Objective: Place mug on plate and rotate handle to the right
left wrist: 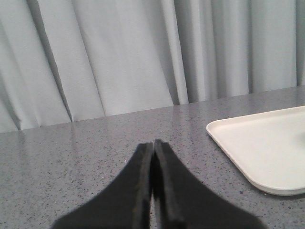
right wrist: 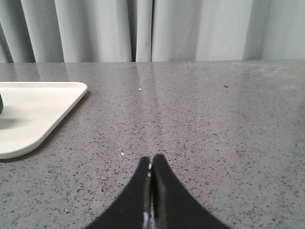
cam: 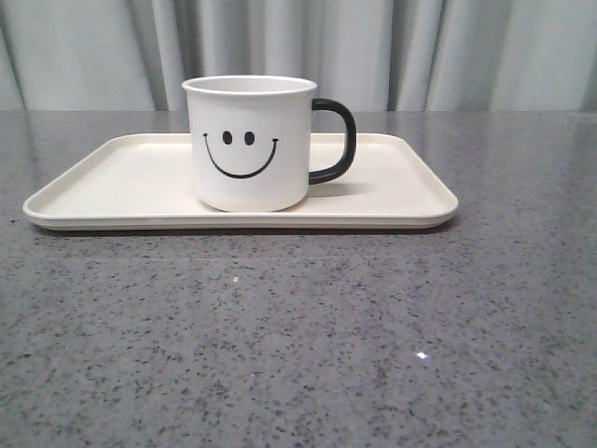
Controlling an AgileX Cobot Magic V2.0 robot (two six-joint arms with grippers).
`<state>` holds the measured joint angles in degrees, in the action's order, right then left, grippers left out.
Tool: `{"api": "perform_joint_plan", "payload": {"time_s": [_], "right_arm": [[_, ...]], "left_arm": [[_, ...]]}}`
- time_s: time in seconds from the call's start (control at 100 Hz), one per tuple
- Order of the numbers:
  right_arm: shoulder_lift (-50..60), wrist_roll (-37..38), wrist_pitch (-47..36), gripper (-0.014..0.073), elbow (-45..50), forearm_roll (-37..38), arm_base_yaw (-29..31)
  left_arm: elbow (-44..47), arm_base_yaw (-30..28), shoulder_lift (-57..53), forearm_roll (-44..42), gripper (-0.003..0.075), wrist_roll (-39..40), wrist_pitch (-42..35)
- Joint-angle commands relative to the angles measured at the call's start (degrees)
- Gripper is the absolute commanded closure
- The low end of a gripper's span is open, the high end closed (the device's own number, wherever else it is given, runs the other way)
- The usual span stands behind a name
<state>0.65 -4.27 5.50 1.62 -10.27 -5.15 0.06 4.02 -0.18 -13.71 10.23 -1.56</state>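
Observation:
The white mug (cam: 250, 145) with a black smiley face stands upright on the cream plate (cam: 112, 182), near its middle. Its black handle (cam: 336, 140) points to the right in the front view. No gripper shows in the front view. My left gripper (left wrist: 153, 143) is shut with nothing in it, over bare table to the left of the plate (left wrist: 267, 148). My right gripper (right wrist: 151, 158) is also shut and empty, over bare table to the right of the plate (right wrist: 33, 109). A dark sliver of the handle (right wrist: 1, 104) shows at the edge of the right wrist view.
The grey speckled table (cam: 298, 336) stretches around the plate. Pale grey curtains (cam: 420, 47) hang behind the table's far edge.

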Motion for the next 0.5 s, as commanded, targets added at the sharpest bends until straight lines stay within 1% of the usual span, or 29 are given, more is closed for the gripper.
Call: {"api": "perform_joint_plan", "payload": {"time_s": [0.0, 0.49], "right_arm": [[0.9, 1.6, -4.8, 0.0705, 0.0, 2.0, 0.2], [0.9, 2.5, -4.8, 0.0705, 0.0, 2.7, 0.2]], "left_arm": [[0.5, -0.1, -1.7, 0.3, 0.0740, 0.3, -4.3], [0.5, -0.1, -1.7, 0.3, 0.0740, 0.3, -4.3]]}}
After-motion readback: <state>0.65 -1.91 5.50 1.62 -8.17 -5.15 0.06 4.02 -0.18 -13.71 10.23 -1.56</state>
